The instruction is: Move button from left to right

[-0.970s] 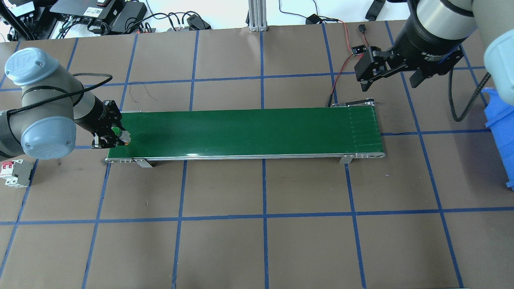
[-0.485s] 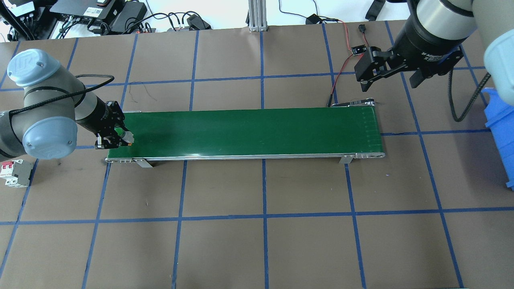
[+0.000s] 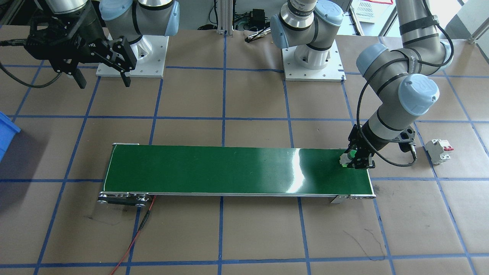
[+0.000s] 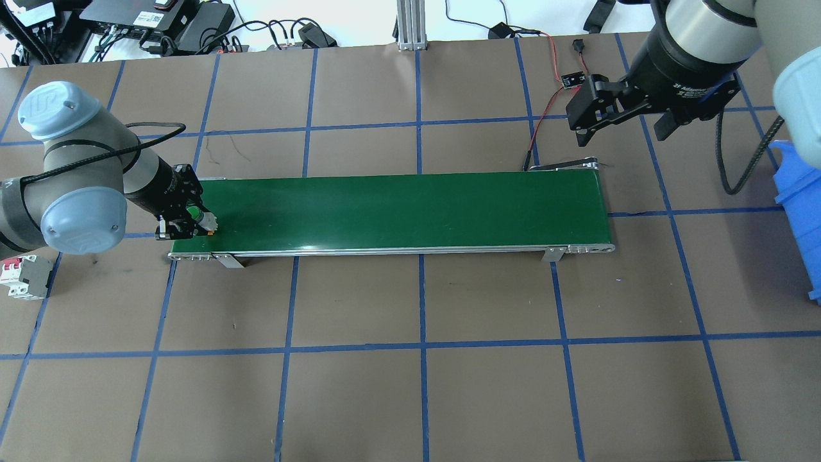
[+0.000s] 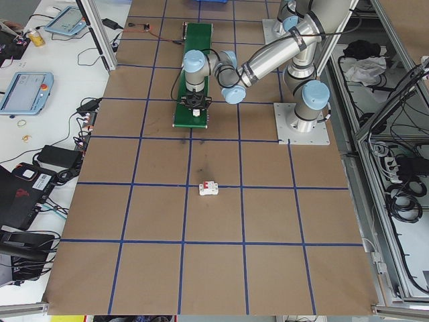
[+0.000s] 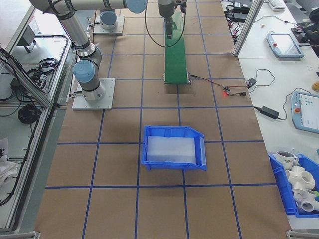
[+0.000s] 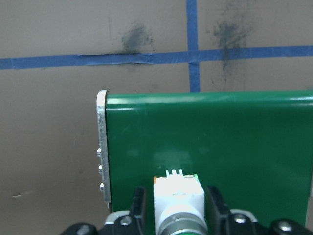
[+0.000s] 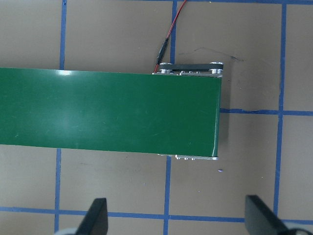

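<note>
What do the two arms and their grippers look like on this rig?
Both arms are silver-grey tubes with pale-blue joint caps on white bases. The left gripper is small and black, with a black cable looped along its forearm. The right gripper is bulkier and black, beneath a silver wrist collar with white lettering.

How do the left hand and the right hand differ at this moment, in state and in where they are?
The left hand is letting go of the button, while the right hand is open and holds nothing. The left hand is low over one end of the green conveyor belt; the right hand hangs off the belt, beside its other end. Both are black with two fingers.
</note>
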Robot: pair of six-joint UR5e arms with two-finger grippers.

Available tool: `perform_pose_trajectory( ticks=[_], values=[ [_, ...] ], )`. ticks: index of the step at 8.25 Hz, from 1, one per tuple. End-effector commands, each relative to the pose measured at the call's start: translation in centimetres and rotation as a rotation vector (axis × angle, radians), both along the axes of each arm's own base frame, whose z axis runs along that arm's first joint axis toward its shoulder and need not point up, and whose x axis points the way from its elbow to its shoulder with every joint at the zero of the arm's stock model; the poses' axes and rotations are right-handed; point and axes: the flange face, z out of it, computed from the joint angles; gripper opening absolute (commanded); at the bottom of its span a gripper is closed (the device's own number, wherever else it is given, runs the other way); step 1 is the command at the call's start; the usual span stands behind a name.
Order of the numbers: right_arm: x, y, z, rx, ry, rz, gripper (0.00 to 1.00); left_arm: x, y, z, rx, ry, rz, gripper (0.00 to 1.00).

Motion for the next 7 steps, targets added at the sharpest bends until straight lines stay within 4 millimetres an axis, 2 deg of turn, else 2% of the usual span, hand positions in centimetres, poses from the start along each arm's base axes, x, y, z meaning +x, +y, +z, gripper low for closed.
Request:
perform_pose_trajectory(
  ticks=[1, 4, 6, 7],
  values=[
    [0.0, 0.0, 0.0, 0.002, 0.0, -0.001, 1.0, -0.1, -0.1, -0.2, 0.003, 0.003, 0.057, 1.0],
    [0.1, 0.0, -0.5, 0.015, -0.002, 0.001, 1.0, -0.4, -0.1, -0.2, 0.002, 0.002, 0.043, 1.0],
    [0.2, 0.4, -5.3, 0.104, -0.013, 0.005, 1.0, -0.5, 0.1, 0.3, -0.006, 0.0, 0.02, 1.0],
    [0.2, -0.2, -7.4, 0.121, -0.012, 0.003, 1.0, -0.8, 0.2, 0.8, -0.018, -0.004, -0.027, 1.0]
  ],
)
